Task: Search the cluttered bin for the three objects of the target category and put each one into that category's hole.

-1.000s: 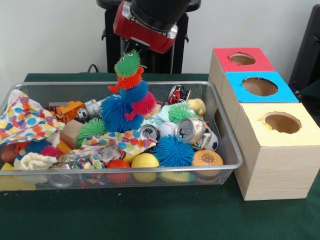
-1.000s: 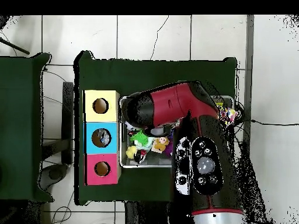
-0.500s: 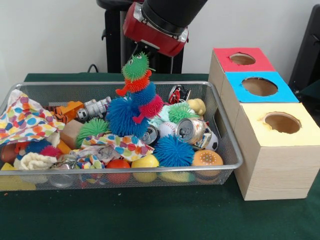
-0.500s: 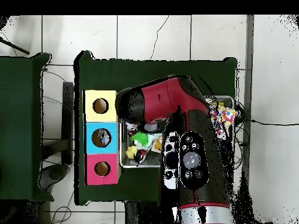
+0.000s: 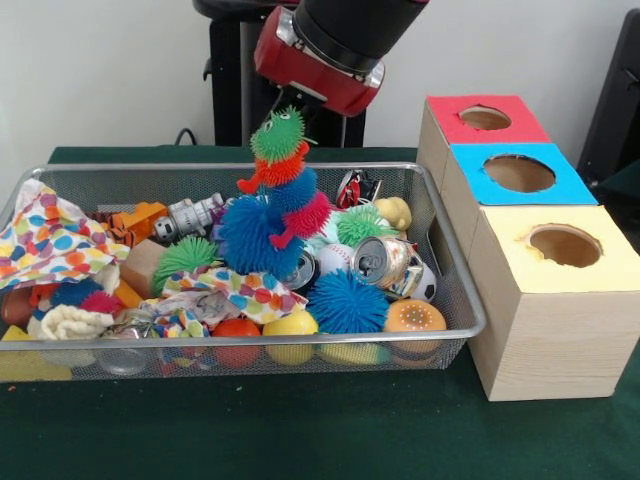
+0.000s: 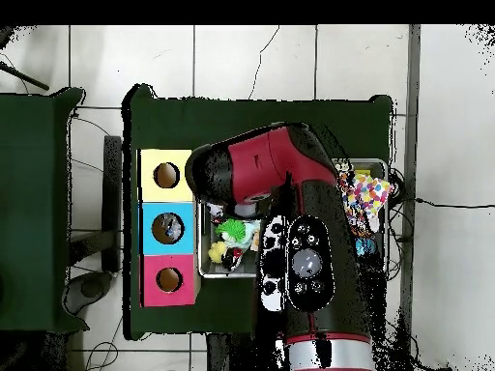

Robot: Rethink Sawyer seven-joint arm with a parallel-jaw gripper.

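Jaws hidden behind the toy's green head and under the red wrist housing, so cannot tell whether they are apart or clamped; gripper (image 5: 290,100) sits right at the top of the spiky caterpillar toy (image 5: 272,200), which hangs upright above the middle of the wire mesh bin (image 5: 455,300), green head up, then orange, blue and pink segments, a big blue fuzzy ball behind it low against the clutter. Red and black arm (image 5: 330,45) comes down from above; in the overhead view it covers most of the bin, with a green-yellow patch of toy (image 6: 232,230) showing on one side of it and polka-dot cloth on the other. Under the toy: crushed can (image 5: 385,262), blue spiky ball (image 5: 346,302), green spiky ball (image 5: 183,258), baseball (image 5: 334,258), yellow ball (image 5: 290,322), orange ball (image 5: 414,318), polka-dot cloth (image 5: 50,240) at the bin's left end. Just beside the bin's right end stand three wooden boxes in a row, each with a round hole on top: yellow box (image 5: 560,300) nearest the camera, blue box (image 5: 515,175) in the middle, red box (image 5: 480,120) farthest. All on the green tabletop (image 5: 300,430).
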